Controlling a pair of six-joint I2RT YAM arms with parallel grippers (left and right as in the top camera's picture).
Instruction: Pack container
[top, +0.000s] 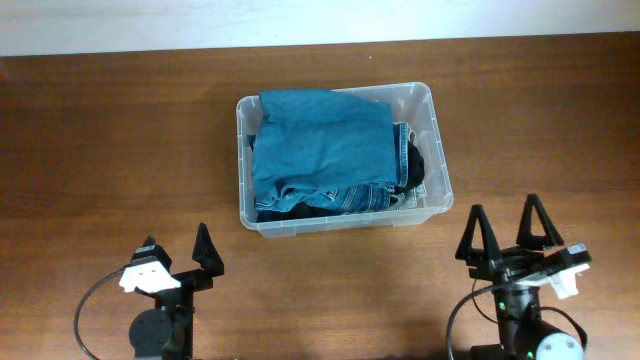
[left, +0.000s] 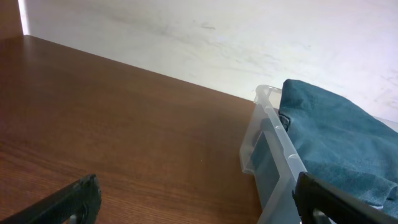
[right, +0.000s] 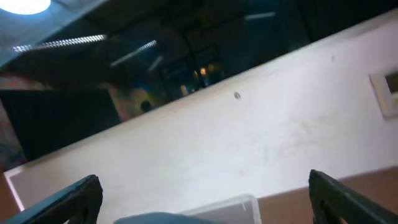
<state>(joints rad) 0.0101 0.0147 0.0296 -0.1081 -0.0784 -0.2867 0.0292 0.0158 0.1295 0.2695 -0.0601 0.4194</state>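
1. My left gripper (top: 177, 240) stands at the near left of the table (top: 100, 150), fingers spread wide with nothing between them.
2. My right gripper (top: 506, 208) stands at the near right, its jaws equally wide and holding nothing.
3. Both grippers are apart from the container (top: 243, 160), each just short of a near corner and pointing toward the far edge.
4. The table is dark reddish-brown wood with grain running left to right. Its surface is matte and even, and from my left wrist it shows faint pale streaks.
5. The container sits in the middle of the table, a little to the right, turned slightly out of square with the table edge.
6. Folded blue denim (top: 320, 145) fills most of the container and rises above its rim. A dark garment (top: 415, 165) shows at the right end.
7. From my left wrist, the container's clear wall and thick rim lie to the right, with the denim mounded over them.
8. A white wall (top: 300, 20) runs directly behind the table's far edge, lightly scuffed.
9. My right wrist camera tilts upward. Above the wall it sees a dark pane (right: 155, 56) with streaks of reflected light, a bright ceiling light (right: 25, 5) at the top left, and a pale wall plate (right: 388, 90) at the right edge.
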